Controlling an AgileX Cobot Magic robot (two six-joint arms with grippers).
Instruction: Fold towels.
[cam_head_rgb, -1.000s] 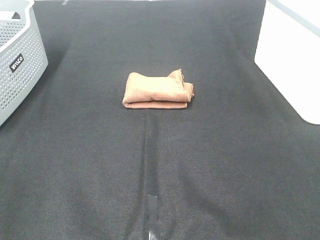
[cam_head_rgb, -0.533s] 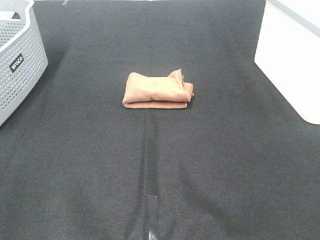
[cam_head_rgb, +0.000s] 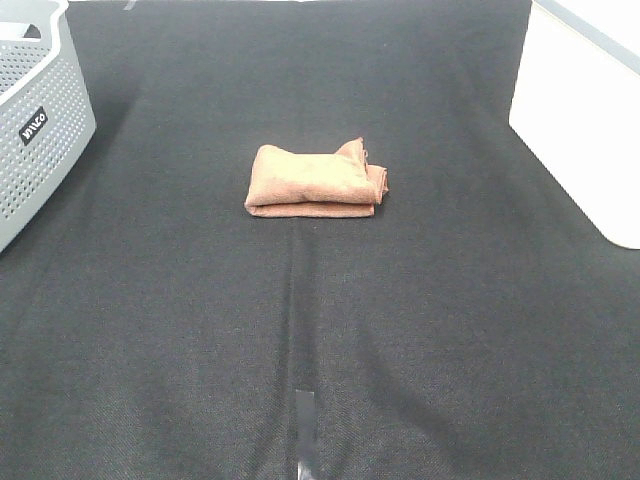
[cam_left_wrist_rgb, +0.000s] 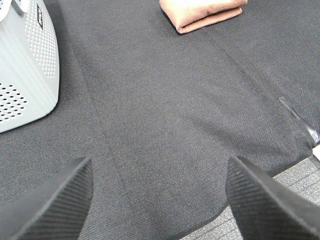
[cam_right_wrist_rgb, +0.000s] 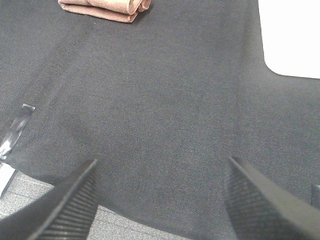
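The reddish-brown towel (cam_head_rgb: 315, 182) lies folded into a compact stack on the black cloth, at the middle of the exterior high view. It also shows in the left wrist view (cam_left_wrist_rgb: 202, 12) and the right wrist view (cam_right_wrist_rgb: 105, 7), far from both grippers. My left gripper (cam_left_wrist_rgb: 160, 200) is open and empty, hanging over the near edge of the cloth. My right gripper (cam_right_wrist_rgb: 160, 197) is open and empty, also over the near edge. Neither arm shows in the exterior high view. The white tag is hidden.
A grey perforated basket (cam_head_rgb: 35, 110) stands at the far left, also in the left wrist view (cam_left_wrist_rgb: 25, 65). A white surface (cam_head_rgb: 585, 120) lies at the right. A strip of tape (cam_head_rgb: 304, 430) marks the cloth's near middle.
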